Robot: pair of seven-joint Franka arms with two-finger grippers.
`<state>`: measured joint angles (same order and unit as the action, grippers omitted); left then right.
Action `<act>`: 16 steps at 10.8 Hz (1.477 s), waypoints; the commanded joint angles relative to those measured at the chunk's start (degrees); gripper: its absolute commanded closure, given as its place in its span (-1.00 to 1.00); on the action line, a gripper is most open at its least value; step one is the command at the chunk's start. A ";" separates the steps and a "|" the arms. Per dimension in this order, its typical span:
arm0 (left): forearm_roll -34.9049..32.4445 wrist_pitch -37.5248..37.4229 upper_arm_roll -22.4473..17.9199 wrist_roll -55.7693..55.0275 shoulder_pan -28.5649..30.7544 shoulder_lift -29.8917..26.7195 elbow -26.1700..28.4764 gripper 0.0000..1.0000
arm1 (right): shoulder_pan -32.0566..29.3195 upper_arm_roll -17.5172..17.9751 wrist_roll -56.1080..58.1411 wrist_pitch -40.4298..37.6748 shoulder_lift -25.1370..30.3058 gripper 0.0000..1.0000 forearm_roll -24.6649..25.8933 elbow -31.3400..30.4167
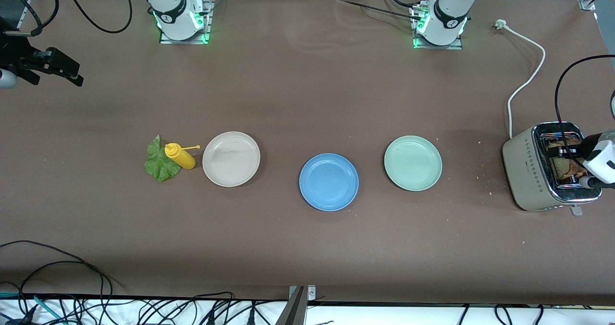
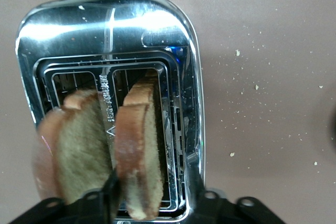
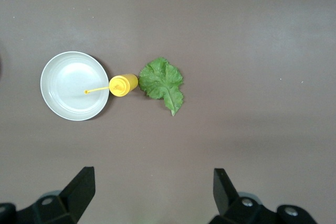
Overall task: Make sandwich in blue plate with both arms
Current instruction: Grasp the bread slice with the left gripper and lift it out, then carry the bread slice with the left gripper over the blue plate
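My left claw (image 2: 152, 203) is down at the toaster (image 1: 528, 171), which stands at the left arm's end of the desk (image 1: 307, 248). Two slices of brown bread stand upright in the two slots. In the left wrist view, one black finger (image 2: 107, 195) goes down between the two slices, and the other finger (image 2: 197, 195) is at the outer edge of the slot, so one bread slice (image 2: 139, 161) stands between the fingers. The fingers are partly closed around it, but I cannot tell if they already press it. The other slice (image 2: 73, 145) is in the neighbour slot, just beside.

My right claw (image 3: 152, 187) hangs high over the right arm's end of the desk, and its fingers are wide open with nothing between them. This arm waits.

The blue plate (image 1: 328, 181) is in the middle of the desk, with nothing on it. Toward the left arm's end is a pale green plate (image 1: 412, 162), and toward the right arm's end is a cream plate (image 1: 230, 158). A yellow sauce bottle (image 1: 179, 156) lies just beside the cream plate, its thin nozzle pointing to that plate. A green lettuce leaf (image 1: 159, 161) lies flat on the desk, touching the bottle.

A white power cord (image 1: 528, 75) runs from the toaster over the desk.
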<state>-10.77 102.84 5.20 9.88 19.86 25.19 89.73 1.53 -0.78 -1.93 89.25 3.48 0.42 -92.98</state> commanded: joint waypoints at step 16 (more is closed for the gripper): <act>0.04 -18.90 6.30 9.20 2.29 -6.91 -14.24 1.00 | -0.12 -0.10 0.26 -1.09 0.04 -1.00 -0.68 0.96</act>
<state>-10.77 85.29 9.67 18.13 22.11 18.29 76.53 1.50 -0.81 -1.93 89.22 3.50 0.41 -92.95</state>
